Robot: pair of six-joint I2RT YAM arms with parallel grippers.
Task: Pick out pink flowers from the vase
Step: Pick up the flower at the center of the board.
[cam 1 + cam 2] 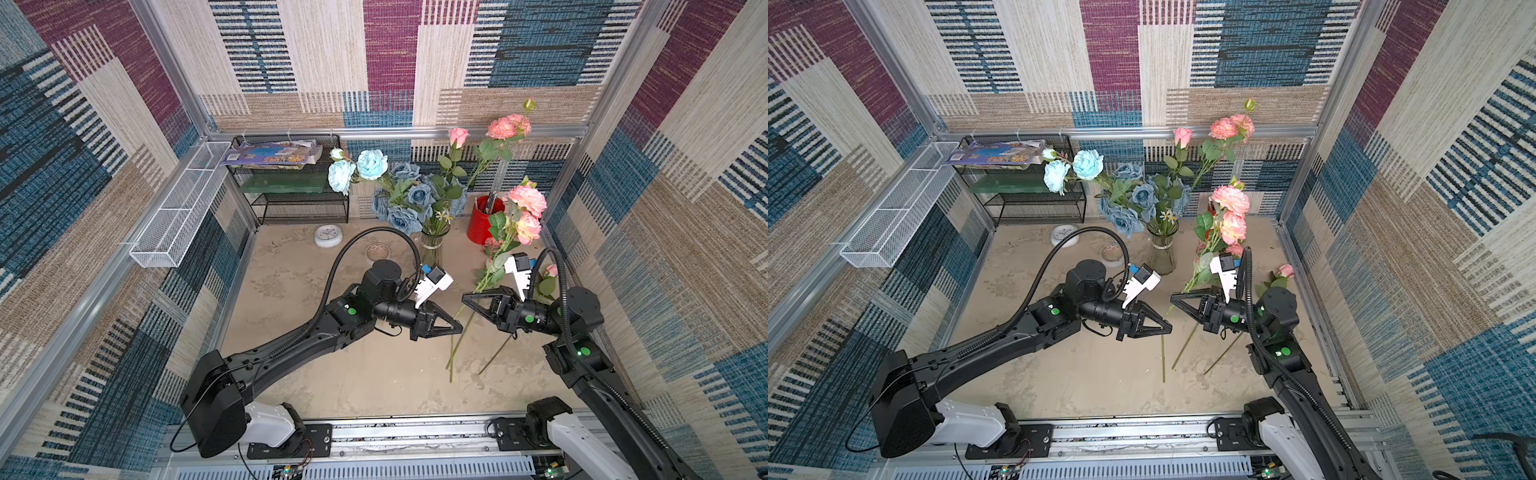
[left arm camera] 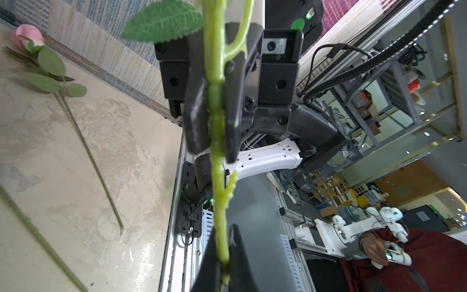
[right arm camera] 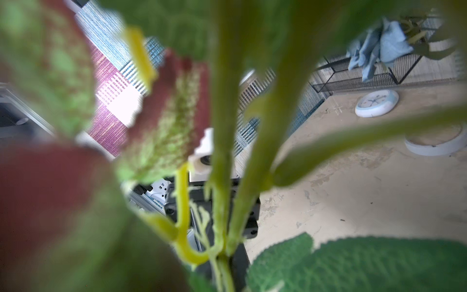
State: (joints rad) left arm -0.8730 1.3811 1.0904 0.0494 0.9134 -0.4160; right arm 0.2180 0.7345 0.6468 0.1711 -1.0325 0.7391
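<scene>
both arms meet mid-table: the left gripper (image 1: 460,328) and the right gripper (image 1: 464,296) are each clamped tight on the same green stem (image 2: 217,151) of a pink flower spray (image 1: 527,203), whose blooms lean up beside the red cup (image 1: 482,226). the vase (image 1: 434,249) stands apart behind them, full of blue roses (image 1: 409,199), with more pink flowers (image 1: 458,135) rising above. a pink bud (image 1: 551,270) lies on the table (image 1: 332,386) by the right wall.
</scene>
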